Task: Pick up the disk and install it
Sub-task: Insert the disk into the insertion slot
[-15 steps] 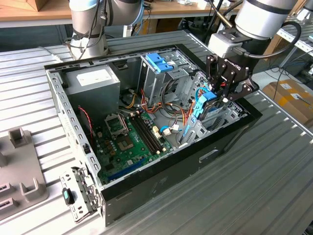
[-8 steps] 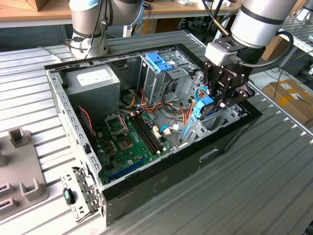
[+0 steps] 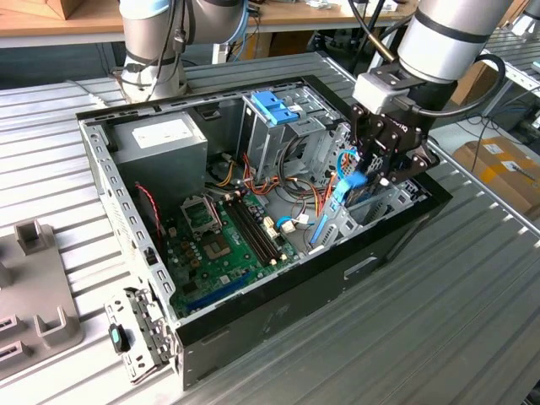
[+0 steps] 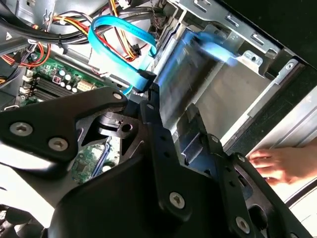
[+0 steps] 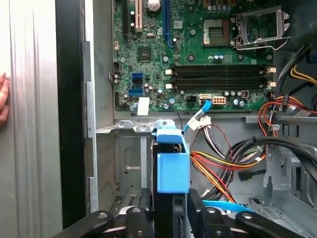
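Observation:
The disk (image 3: 348, 187) stands on edge inside the open computer case (image 3: 278, 321), at its corner on the exterior view's right. Its light blue side rail (image 5: 173, 171) faces the first wrist view, and its metal face (image 4: 184, 82) shows in the second wrist view. My gripper (image 3: 373, 169) is shut on the disk from above, a black finger (image 5: 197, 214) pressing each side. The disk sits partly down in the metal drive bay (image 5: 128, 163), whose wall (image 4: 237, 94) is just beside it. The lower part of the disk is hidden by the bay.
A green motherboard (image 3: 221, 240), a grey power supply box (image 3: 164, 143) and a drive cage with a blue latch (image 3: 274, 108) fill the case. Blue and coloured cables (image 4: 119, 37) run close to the disk. A person's hand (image 4: 275, 163) rests outside the case wall. A grey fixture (image 3: 34, 287) lies on the table.

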`<act>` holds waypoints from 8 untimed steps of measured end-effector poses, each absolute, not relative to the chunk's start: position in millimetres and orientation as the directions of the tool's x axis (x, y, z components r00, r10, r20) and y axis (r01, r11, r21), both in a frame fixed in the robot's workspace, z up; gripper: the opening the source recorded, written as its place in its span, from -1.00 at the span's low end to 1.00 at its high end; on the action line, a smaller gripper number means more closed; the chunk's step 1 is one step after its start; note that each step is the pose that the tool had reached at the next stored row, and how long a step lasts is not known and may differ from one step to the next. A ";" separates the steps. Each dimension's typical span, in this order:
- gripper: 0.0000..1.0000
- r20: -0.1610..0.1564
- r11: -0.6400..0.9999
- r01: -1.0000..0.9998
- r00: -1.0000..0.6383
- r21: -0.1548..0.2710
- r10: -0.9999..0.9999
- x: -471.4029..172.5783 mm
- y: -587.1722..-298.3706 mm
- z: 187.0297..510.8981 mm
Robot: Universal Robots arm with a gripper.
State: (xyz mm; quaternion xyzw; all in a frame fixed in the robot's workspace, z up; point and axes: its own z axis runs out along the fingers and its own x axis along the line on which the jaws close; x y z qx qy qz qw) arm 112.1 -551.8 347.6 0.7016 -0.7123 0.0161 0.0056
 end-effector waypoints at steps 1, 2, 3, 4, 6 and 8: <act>-0.16 0.031 0.015 -1.000 -0.015 -0.015 -0.999 112.1 -551.8 347.6; -0.16 0.031 0.015 -1.000 -0.015 -0.015 -0.999 112.1 -551.8 347.7; -0.16 0.031 0.015 -1.000 -0.015 -0.015 -0.999 112.1 -551.8 347.7; -0.16 0.031 0.015 -1.000 -0.015 -0.015 -0.999 112.1 -551.8 347.7; -0.16 0.031 0.015 -1.000 -0.015 -0.015 -0.999 112.1 -551.8 350.5; -0.16 0.031 0.015 -1.000 -0.015 -0.015 -0.999 112.1 -551.8 355.0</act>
